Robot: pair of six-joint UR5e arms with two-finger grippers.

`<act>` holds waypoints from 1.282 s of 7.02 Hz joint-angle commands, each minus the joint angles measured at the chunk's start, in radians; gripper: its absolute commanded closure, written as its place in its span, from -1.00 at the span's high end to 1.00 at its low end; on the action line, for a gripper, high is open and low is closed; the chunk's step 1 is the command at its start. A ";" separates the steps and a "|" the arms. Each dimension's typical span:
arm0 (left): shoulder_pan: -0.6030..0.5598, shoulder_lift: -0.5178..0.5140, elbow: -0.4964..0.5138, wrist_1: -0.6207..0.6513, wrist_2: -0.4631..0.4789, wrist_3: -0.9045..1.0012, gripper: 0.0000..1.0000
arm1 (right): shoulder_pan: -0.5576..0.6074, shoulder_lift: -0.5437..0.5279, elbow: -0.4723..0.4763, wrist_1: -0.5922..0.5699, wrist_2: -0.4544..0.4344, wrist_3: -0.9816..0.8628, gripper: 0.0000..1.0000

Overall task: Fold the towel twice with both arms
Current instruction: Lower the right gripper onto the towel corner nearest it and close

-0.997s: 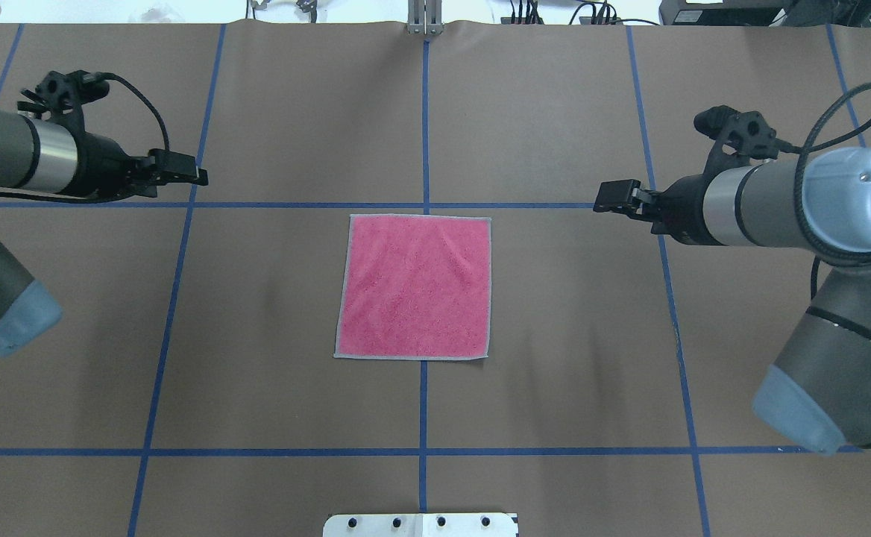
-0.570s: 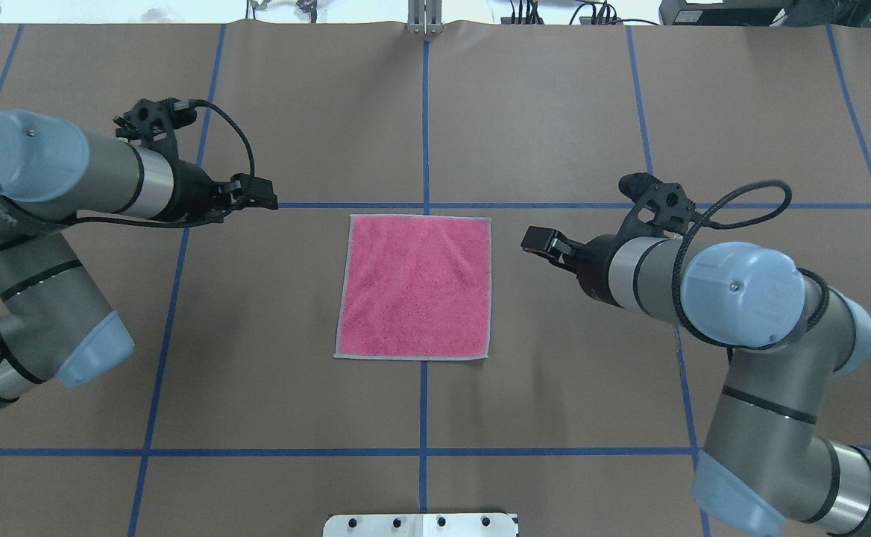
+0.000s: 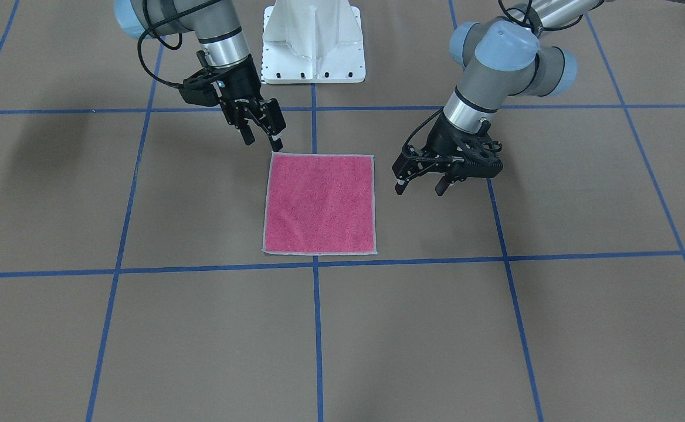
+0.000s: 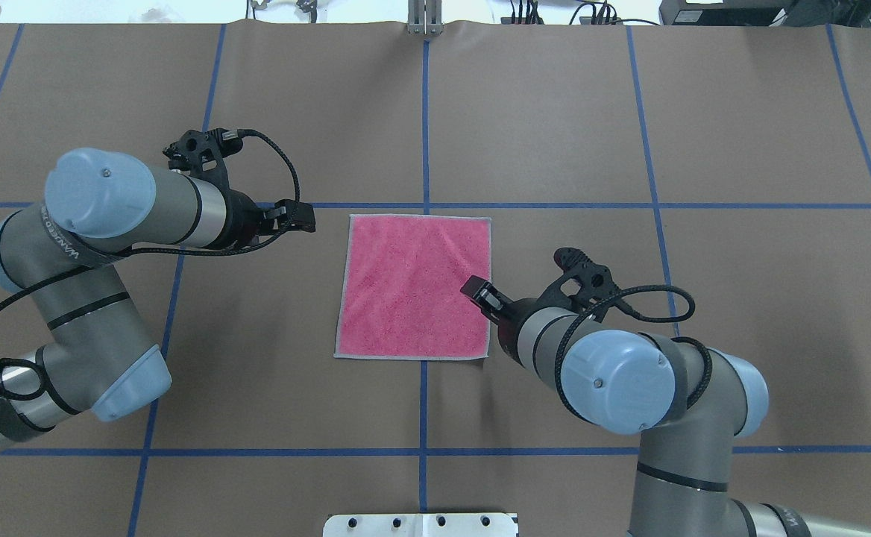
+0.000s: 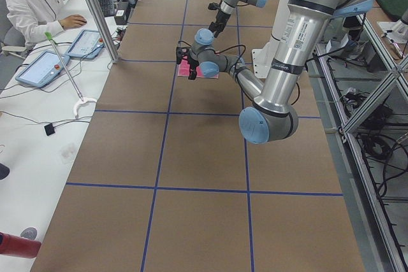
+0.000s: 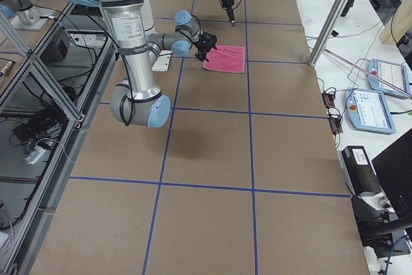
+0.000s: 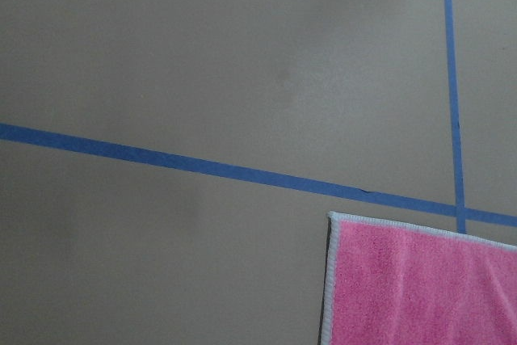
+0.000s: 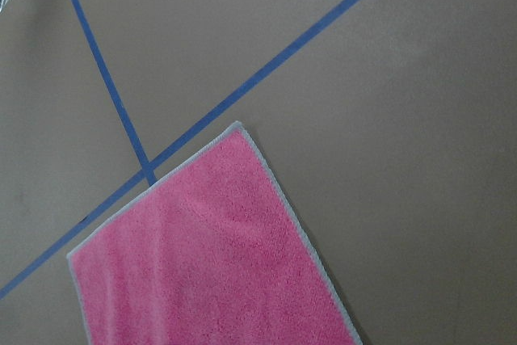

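**Folding not begun: towel flat, both grippers poised, empty.**
Seen from the front, the table (image 3: pixel 553 328) holds the towel (image 3: pixel 319 205) at frame centre, pink face up and unfolded, so both folds remain. The right gripper (image 3: pixel 263 142) hovers at its upper left corner and the left gripper (image 3: pixel 419 189) just off its right edge, both with jaws spread.

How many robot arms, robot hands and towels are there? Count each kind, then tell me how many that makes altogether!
Robot arms: 2, the left arm and the right arm
Hands: 2, the left hand and the right hand, both open
Towels: 1, the pink towel, lying flat
Total: 5
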 commanded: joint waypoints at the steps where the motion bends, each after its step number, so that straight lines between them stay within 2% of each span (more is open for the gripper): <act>1: 0.002 0.001 0.000 0.000 0.002 -0.002 1.00 | -0.049 0.010 -0.060 -0.002 -0.051 0.054 0.54; 3: 0.002 0.004 -0.001 -0.001 0.003 -0.002 1.00 | -0.064 0.007 -0.091 -0.002 -0.061 0.057 0.52; 6: 0.002 0.013 -0.014 -0.001 0.003 -0.001 1.00 | -0.101 0.010 -0.095 -0.003 -0.093 0.058 0.18; 9: 0.002 0.016 -0.020 0.000 0.003 -0.001 1.00 | -0.106 0.010 -0.111 -0.010 -0.099 0.058 0.17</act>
